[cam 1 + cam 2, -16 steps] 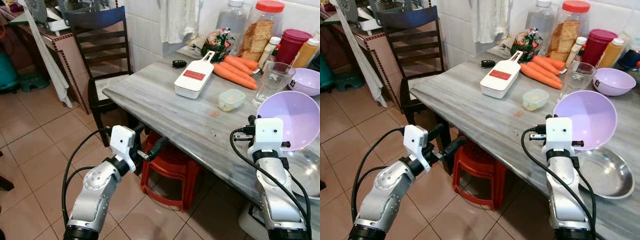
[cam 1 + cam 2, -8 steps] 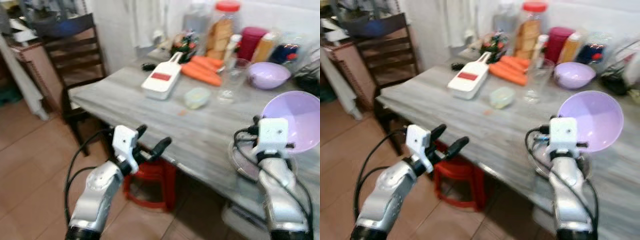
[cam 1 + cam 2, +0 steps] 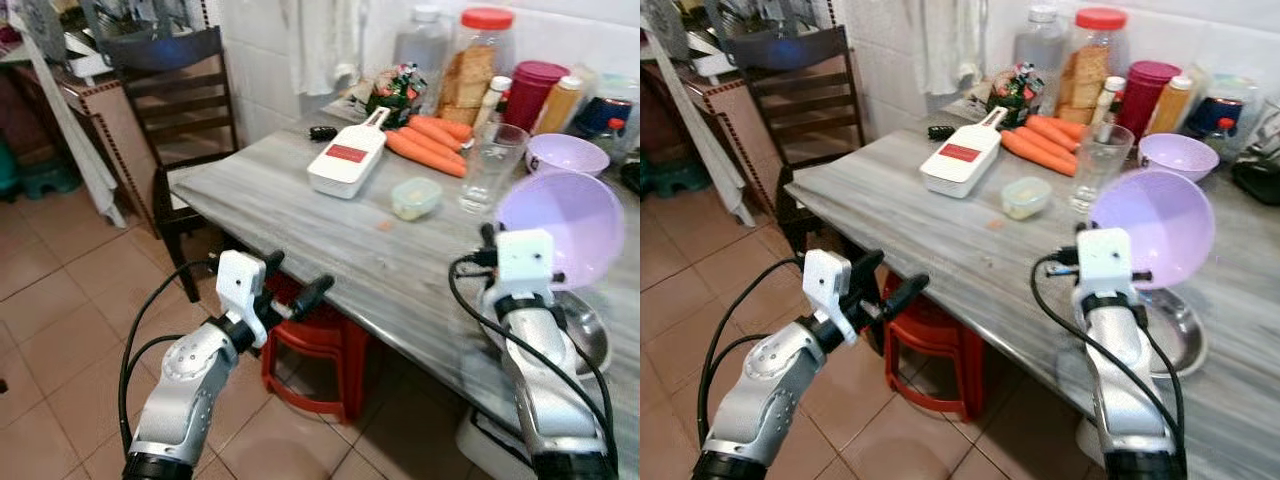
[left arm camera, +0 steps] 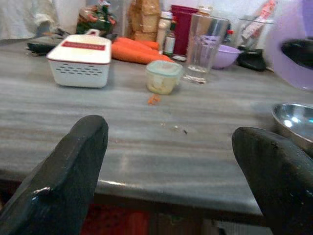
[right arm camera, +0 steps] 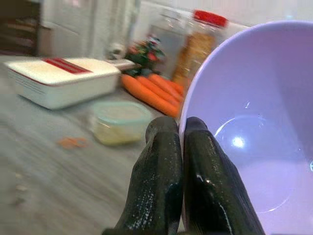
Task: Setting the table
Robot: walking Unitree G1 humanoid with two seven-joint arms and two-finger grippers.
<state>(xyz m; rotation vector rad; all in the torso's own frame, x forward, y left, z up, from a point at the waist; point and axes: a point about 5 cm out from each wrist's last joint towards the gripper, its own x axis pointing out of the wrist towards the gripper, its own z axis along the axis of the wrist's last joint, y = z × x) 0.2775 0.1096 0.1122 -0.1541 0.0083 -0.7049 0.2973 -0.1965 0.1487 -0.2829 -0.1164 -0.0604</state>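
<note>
1. Above the near right part of the grey marble table [image 3: 330,225], the right gripper [image 5: 182,142] holds a large lilac bowl [image 3: 562,225] tilted on its side, hollow facing the camera. The two black fingers [image 5: 159,166] are pinched together on the bowl's rim, one on each side of the wall; in the head views the white wrist block covers them.
2. Below and just behind the held bowl sits a steel bowl [image 3: 585,330], partly covered by the right arm and the lilac bowl.
3. Left gripper [image 3: 290,290]: held off the table's near edge, over the tiled floor, fingers spread wide and holding nothing. In the left wrist view both finger pads [image 4: 73,161] frame the tabletop.
4. Mid-table items: a white slicer box with a red label [image 3: 347,165], a small lidded tub [image 3: 416,198], a clear drinking glass [image 3: 490,165], several carrots [image 3: 425,145], and a scrap of orange peel [image 4: 153,99].
5. Back row against the tiled wall: a red-lidded jar [image 3: 476,60], a dark red canister [image 3: 530,95], a second, smaller lilac bowl [image 3: 565,152], and bottles whose labels are too blurred to read.
6. A red stool [image 3: 325,340] stands under the table, partly hidden by the tabletop; a dark wooden chair [image 3: 180,110] stands at the far left end.
</note>
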